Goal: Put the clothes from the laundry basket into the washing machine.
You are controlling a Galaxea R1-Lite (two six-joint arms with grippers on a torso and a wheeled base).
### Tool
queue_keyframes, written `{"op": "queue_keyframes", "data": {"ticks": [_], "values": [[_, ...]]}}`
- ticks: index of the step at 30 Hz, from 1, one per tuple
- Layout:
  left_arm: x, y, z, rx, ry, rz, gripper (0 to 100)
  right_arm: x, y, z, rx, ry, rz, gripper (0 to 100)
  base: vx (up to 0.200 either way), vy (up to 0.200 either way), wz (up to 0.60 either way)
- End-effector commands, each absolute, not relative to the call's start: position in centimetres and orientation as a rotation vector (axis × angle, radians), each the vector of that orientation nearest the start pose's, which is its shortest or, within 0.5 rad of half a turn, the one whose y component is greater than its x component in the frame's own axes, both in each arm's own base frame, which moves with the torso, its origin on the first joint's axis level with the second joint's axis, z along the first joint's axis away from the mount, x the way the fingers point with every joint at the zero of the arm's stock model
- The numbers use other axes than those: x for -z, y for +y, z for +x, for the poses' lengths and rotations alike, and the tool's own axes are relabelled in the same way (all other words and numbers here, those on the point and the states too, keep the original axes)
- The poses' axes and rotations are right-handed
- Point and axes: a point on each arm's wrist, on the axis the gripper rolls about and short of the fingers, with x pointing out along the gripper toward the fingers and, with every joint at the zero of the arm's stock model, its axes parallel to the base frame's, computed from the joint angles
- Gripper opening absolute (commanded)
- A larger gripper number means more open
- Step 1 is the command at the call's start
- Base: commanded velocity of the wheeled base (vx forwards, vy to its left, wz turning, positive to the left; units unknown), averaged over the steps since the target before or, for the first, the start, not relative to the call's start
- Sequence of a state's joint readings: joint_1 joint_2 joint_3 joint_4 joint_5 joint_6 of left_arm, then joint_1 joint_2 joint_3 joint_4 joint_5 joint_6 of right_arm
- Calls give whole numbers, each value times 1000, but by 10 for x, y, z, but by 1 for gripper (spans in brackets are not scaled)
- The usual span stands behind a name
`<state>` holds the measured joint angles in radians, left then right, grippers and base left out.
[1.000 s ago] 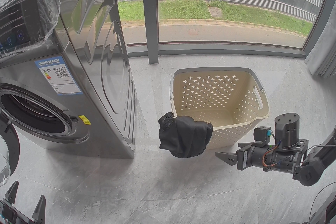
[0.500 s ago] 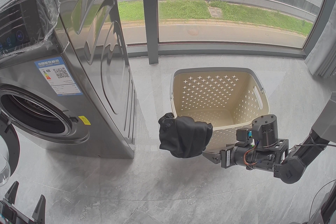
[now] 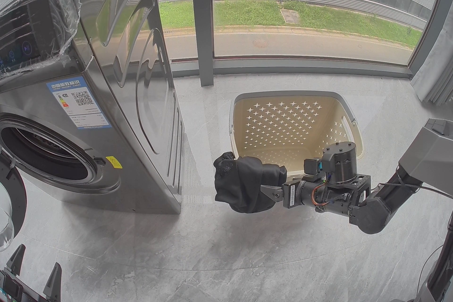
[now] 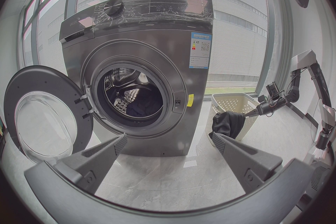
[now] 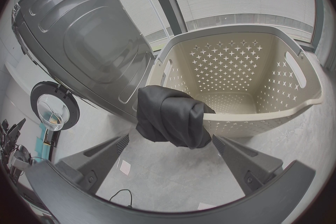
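right gripper [image 3: 267,192]: fingers apart; I see its tips at the black garment [image 3: 240,182], frame centre;
laundry basket [image 3: 350,105]: black garment over its rim;
left gripper [image 3: 37,259]: fingers apart, lower left

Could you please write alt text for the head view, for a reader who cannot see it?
The right gripper, open, is beside a black garment that hangs over the near rim of a cream laundry basket on the floor. To its left stands a grey washing machine with its door open.

head view looks steeply down; left wrist faces the washing machine [image 4: 140,42] front; all three share the laundry basket [image 5: 227,60]
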<state>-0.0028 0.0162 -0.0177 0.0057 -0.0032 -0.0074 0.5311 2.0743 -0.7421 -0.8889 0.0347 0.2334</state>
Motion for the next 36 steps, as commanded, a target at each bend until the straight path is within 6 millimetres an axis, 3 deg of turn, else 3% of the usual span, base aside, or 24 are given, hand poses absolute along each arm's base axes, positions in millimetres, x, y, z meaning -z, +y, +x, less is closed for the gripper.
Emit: {"op": "queue_keyframes", "data": {"ticks": [1, 10, 22, 23, 31, 36], "values": [[-75, 0, -23, 6, 6, -8, 100, -58, 181, 320, -484, 501, 113, 100, 0, 0, 0], [-75, 0, -23, 9, 6, -8, 100, -44, 188, 339, -484, 490, 91, 100, 0, 0, 0], [-75, 0, -23, 9, 6, -8, 100, -44, 197, 350, -505, 458, 93, 100, 0, 0, 0], [-75, 0, -23, 9, 6, -8, 100, -44, 197, 350, -505, 458, 91, 0, 0, 0, 0], [-75, 0, -23, 9, 6, -8, 100, -43, 194, 350, -502, 462, 89, 0, 0, 0, 0], [-75, 0, -23, 9, 6, -8, 100, -56, 193, 343, -510, 441, 91, 0, 0, 0, 0]]}}
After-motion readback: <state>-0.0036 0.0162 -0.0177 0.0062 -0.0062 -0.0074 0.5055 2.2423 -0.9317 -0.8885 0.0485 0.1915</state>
